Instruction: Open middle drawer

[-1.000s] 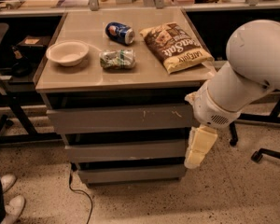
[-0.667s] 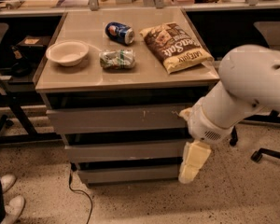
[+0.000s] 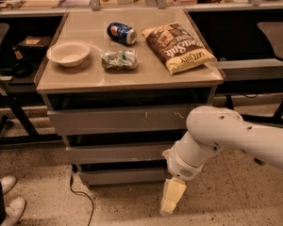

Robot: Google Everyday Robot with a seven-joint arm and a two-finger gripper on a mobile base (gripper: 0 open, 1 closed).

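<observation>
- The middle drawer (image 3: 113, 153) is found in the stack under the bench (image 3: 85, 77). It sits between the taller scratched front (image 3: 122, 120) above and the shorter plain front (image 3: 118, 176) below.
- The middle drawer is judged not yet opened, and no handle is seen on its flat grey face.
- The pincer (image 3: 171, 199) is found low, hanging downward from the white arm (image 3: 226, 135). It is in front of the right end of the lowest front and close to the floor. It is wide open, and nothing is seen held in it.
- The wrist is seen across the right end of the middle drawer; contact cannot be confirmed.
- The step in hand is judged to be the approach to the drawer edge.
- It is recommended that the pincer be raised to the dark gap above the middle front, so that the upper lip can be hooked.
- A straight, level pull away from the cabinet is advised, so that the box is not skewed on its runners.
- The scratched front above should not be caught by mistake.
- A gentle pull is advised, since the bowl (image 3: 68, 53), can (image 3: 121, 33), crumpled packet (image 3: 119, 59) and crisp bag (image 3: 179, 47) rest loose on the bench.
</observation>
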